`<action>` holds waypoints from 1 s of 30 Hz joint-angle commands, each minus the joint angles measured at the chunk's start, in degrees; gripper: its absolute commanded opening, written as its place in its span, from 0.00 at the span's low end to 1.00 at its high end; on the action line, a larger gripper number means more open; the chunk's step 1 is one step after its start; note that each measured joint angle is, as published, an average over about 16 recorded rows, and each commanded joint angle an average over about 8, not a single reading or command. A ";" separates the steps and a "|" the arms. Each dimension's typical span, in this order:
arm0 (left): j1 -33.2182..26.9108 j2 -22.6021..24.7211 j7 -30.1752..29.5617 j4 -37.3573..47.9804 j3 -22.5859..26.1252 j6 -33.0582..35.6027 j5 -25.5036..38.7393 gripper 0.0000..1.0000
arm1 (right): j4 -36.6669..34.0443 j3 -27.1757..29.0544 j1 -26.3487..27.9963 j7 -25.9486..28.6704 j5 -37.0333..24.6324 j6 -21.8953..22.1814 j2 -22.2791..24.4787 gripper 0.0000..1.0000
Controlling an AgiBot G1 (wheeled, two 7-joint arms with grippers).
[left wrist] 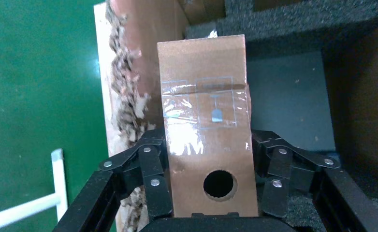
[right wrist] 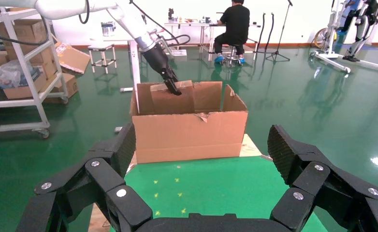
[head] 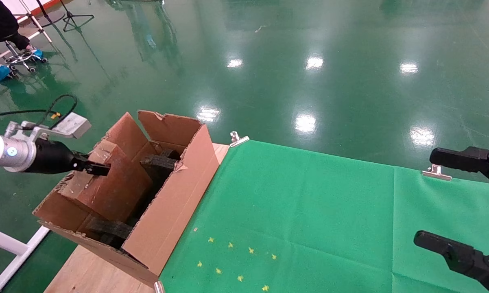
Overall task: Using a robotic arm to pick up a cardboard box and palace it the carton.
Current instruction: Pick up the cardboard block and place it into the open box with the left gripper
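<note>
The small brown cardboard box [head: 110, 183] stands tilted inside the large carton [head: 175, 203] at the table's left end, over black foam pieces [head: 159, 165]. My left gripper [head: 98, 167], on the white robotic arm [head: 0, 151], is shut on the box's upper end. In the left wrist view its fingers [left wrist: 153, 164] clamp both sides of the taped box [left wrist: 204, 87], which has a round hole near the palm. The right wrist view shows the carton [right wrist: 189, 135] and the left gripper [right wrist: 175, 89] from across the table. My right gripper [head: 435, 199] hangs open and empty at the far right.
A green cloth [head: 309, 211] with small yellow marks [head: 236, 260] covers the table, held by metal clips [head: 238, 139] on its far edge. Bare wood [head: 90, 272] shows beside the carton. A person [right wrist: 233, 24] sits at a desk far behind, and shelving [right wrist: 18, 72] stands aside.
</note>
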 commanded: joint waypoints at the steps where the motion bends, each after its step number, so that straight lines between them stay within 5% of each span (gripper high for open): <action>1: -0.14 0.57 0.44 1.74 0.07 -0.48 0.13 0.00 | 0.00 0.00 0.00 0.00 0.00 0.00 0.00 1.00; 11: 0.37 3.67 3.59 9.12 0.41 -2.27 0.31 0.05 | 0.00 0.00 0.00 0.00 0.00 0.00 0.00 1.00; 19: 0.73 4.59 5.18 11.29 -0.56 -5.04 -1.07 1.00 | -0.01 0.00 -0.01 0.00 0.01 0.01 0.00 1.00; 30: 0.73 4.53 5.08 11.07 -0.51 -4.97 -1.11 1.00 | -0.02 0.00 -0.02 0.00 0.01 0.02 0.00 1.00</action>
